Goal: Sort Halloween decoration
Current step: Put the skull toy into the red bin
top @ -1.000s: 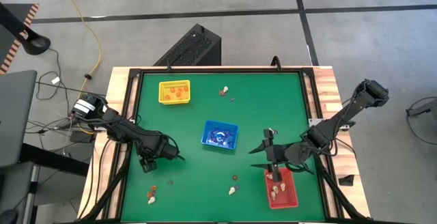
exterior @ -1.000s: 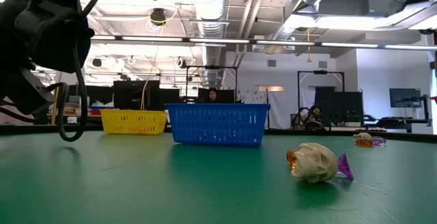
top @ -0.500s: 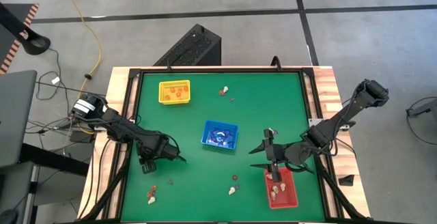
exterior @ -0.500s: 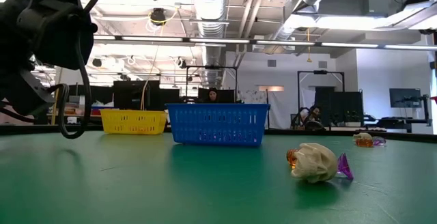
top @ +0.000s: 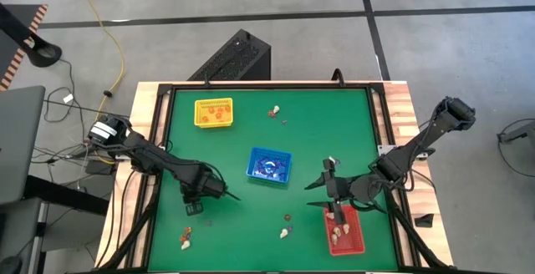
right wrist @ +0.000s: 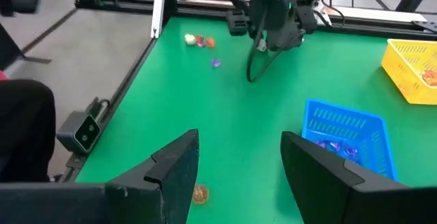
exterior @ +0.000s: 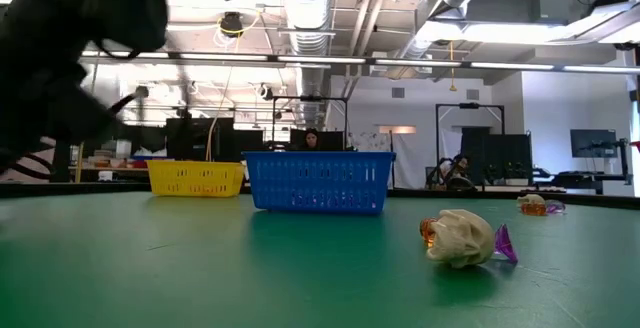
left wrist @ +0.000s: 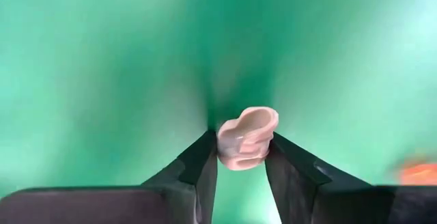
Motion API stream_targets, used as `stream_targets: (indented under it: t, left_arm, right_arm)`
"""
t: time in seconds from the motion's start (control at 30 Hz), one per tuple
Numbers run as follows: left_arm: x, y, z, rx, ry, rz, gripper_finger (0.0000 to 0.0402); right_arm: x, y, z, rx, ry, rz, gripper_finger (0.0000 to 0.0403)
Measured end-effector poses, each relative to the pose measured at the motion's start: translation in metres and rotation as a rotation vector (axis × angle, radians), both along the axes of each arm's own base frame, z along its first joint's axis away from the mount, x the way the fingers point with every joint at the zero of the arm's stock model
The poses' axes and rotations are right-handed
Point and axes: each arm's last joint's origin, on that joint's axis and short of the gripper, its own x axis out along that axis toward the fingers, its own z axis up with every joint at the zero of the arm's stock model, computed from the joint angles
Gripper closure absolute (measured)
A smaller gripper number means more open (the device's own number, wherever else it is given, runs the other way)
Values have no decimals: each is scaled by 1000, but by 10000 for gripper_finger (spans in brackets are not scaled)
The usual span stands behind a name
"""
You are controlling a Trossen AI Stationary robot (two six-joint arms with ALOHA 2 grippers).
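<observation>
Top-down view first: the green counter (top: 251, 124) has the yellow tray (top: 213, 112) up around 11 o'clock, the blue tray (top: 269, 164) pretty much dead centre, and the red tray (top: 345, 230) down at 5 o'clock. The left tool (top: 224, 192) sits at about 8 o'clock, just left of the blue tray. The right tool (top: 328, 192) hangs above the top edge of the red tray, fingers spread wide with nothing in them. Loose decorations: a cream one with a bit of orange (top: 273, 110) near 12 o'clock, a cream one (top: 285, 231) and a dark one (top: 287, 218) around 6 o'clock, a cream one (top: 185, 241) and a small orange one (top: 189, 230) near 7 o'clock. A few cream pieces (top: 338, 234) lie inside the red tray.

Table-level view: a cream trinket with orange and purple bits (exterior: 462, 238) rests on the felt in the foreground at right, the blue tray (exterior: 318, 181) and yellow tray (exterior: 196, 177) stand further back, and the left arm is a big dark blur at the left edge.

Left wrist view: this settles it, the left tool (left wrist: 242, 154) is clamped on a cream-white decoration (left wrist: 247, 138), pinched between both fingers above the green felt.

Right wrist view: the right tool (right wrist: 239, 166) is released, wide gap between the fingers, looking across the counter at the blue tray (right wrist: 348, 134), the yellow tray (right wrist: 414, 70) and the left arm beyond
</observation>
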Motion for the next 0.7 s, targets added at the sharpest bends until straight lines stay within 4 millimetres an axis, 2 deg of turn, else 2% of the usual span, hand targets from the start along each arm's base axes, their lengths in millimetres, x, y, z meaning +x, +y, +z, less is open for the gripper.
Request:
stream_targets:
  t: [0.1, 0.2, 0.33, 0.5, 0.6, 0.7]
  left_arm:
    - [21, -7, 10, -27, -168, 11, 308]
    - [47, -17, 24, -59, -413, 31, 319]
    - [82, -32, 51, -86, -857, 50, 318]
    - [113, -46, 81, -7, -1384, 50, 310]
    - [139, -60, 78, 23, -1524, -14, 311]
    - [176, -75, 68, 76, -1551, -91, 312]
  right_arm:
    - [-8, 1, -4, -15, 81, 7, 164]
    - [-16, 1, 1, 17, 169, -21, 164]
    - [-25, 4, 2, 62, 228, -40, 164]
    - [-30, 11, 2, 64, 232, -8, 164]
    - [-31, 11, 3, 59, 221, -18, 164]
    - [-32, 7, 6, 47, 190, -61, 164]
